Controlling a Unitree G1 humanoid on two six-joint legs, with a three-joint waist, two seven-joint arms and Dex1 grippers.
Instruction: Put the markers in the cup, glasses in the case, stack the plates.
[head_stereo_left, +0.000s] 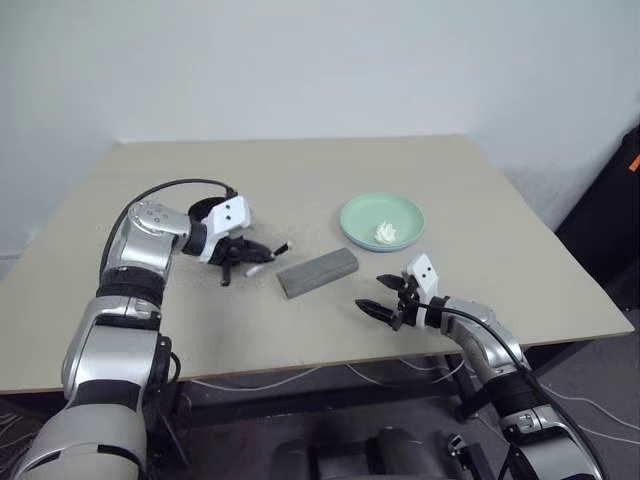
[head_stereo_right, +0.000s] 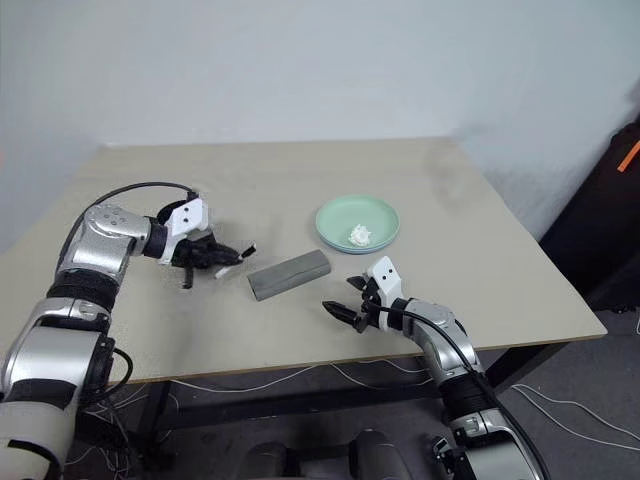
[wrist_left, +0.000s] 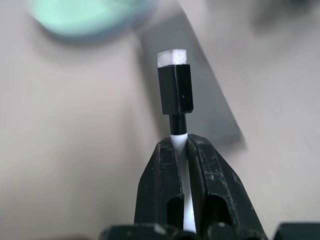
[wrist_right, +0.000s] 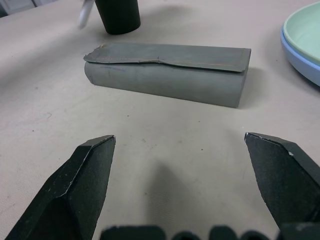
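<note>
The left fingers (wrist_left: 182, 165) are clamped on the black-capped marker (wrist_left: 175, 90), held above the surface (head_stereo_left: 300, 180) at the case's nine o'clock. The right fingers (wrist_right: 192, 180) stand wide apart and empty, at the grey case's (head_stereo_left: 317, 272) four o'clock. The mint green plate (head_stereo_left: 381, 220) sits on the light blue plate (wrist_right: 295, 52) at the case's two o'clock, holding a tissue wad (head_stereo_left: 386, 233). The black cup (wrist_right: 118, 16) stands to the left of the case.
</note>
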